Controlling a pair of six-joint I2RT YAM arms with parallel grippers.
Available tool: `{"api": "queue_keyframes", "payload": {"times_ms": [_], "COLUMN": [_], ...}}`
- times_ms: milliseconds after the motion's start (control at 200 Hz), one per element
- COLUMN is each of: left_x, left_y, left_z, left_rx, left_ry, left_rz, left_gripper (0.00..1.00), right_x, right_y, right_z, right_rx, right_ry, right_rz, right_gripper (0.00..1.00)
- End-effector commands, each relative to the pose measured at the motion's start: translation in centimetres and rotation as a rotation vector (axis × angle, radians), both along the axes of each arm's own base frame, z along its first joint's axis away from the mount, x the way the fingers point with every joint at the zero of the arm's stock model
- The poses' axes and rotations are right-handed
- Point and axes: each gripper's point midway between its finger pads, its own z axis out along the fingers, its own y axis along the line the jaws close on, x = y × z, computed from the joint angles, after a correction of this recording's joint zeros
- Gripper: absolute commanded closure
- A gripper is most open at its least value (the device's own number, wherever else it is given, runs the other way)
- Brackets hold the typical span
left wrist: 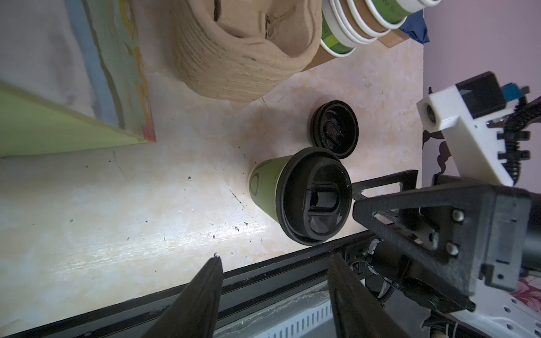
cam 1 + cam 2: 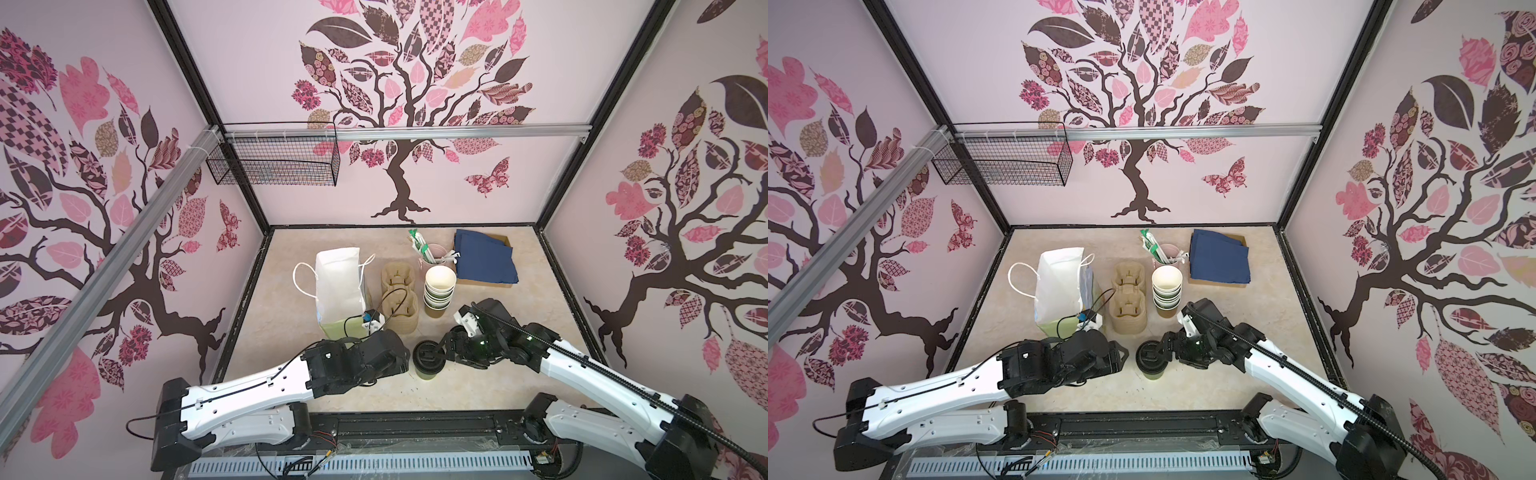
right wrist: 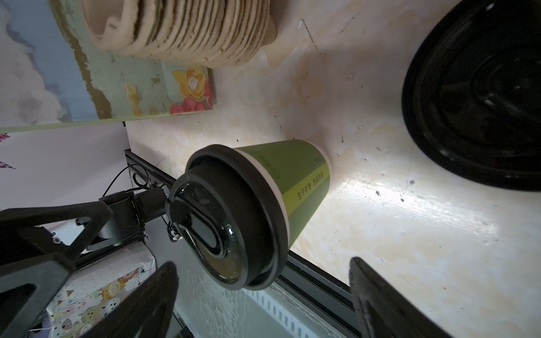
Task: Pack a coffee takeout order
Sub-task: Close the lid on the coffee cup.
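Observation:
The olive-green cup point(image 2: 428, 365) point(image 2: 1150, 368) with its black lid point(image 1: 314, 196) point(image 3: 231, 216) stands upright near the table's front edge. My left gripper point(image 1: 275, 257) is open and empty, a little short of the cup on its left. My right gripper point(image 3: 262, 261) is open on the cup's right, with the lid's rim just ahead of its spread fingers and not gripped. The tan carrier point(image 2: 399, 299) point(image 2: 1128, 299) tops a stack behind the cup. The pale green bag point(image 2: 336, 282) point(image 2: 1059, 286) stands left of it. Navy napkins point(image 2: 484, 255) point(image 2: 1219, 257) lie at the back right.
A stack of lidless cups point(image 2: 438, 291) stands right of the carriers, with a pink cup of straws point(image 2: 432, 253) behind it. A loose black lid point(image 1: 335, 128) point(image 3: 474, 96) lies on the table beside the cup. A wire basket point(image 2: 274, 160) hangs on the back wall.

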Motion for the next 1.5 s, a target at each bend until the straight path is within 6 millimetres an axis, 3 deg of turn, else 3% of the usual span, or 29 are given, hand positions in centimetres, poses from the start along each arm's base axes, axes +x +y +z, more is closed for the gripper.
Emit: {"api": "queue_keyframes", "payload": {"times_ms": [0, 275, 655, 975, 1055, 1316, 1496], "left_x": [0.1, 0.5, 0.3, 1.2, 1.3, 0.5, 0.0], "left_y": [-0.1, -2.4, -1.8, -1.2, -1.1, 0.1, 2.6], "left_z": [-2.2, -3.9, -5.5, -2.2, -1.3, 2.0, 3.9], "left_rx": [0.031, 0.016, 0.075, 0.108, 0.116, 0.115, 0.127], "left_ry": [0.028, 0.059, 0.092, -0.012, -0.03, -0.106, -0.13], "left_rz": [0.014, 0.003, 0.013, -0.029, -0.036, -0.014, 0.052], "left_gripper": [0.44, 0.52, 0.58, 0.5, 0.47, 0.46, 0.45], "right_x": [0.0, -0.1, 0.0, 0.1, 0.5, 1.5, 2.2], "right_y": [-0.5, -0.7, -0.5, -0.1, -0.5, -0.5, -0.5], "right_z": [-0.7, -0.6, -0.5, -0.2, 0.0, 1.5, 2.1], "right_rx": [-0.026, -0.034, -0.03, -0.023, -0.069, -0.242, -0.425], "right_ry": [0.026, 0.023, 0.027, 0.016, -0.002, -0.096, -0.19], "right_rz": [-0.025, -0.029, -0.022, 0.0, 0.01, 0.055, 0.101], "right_gripper": [0.08, 0.08, 0.09, 0.07, 0.0, 0.0, 0.0]}}
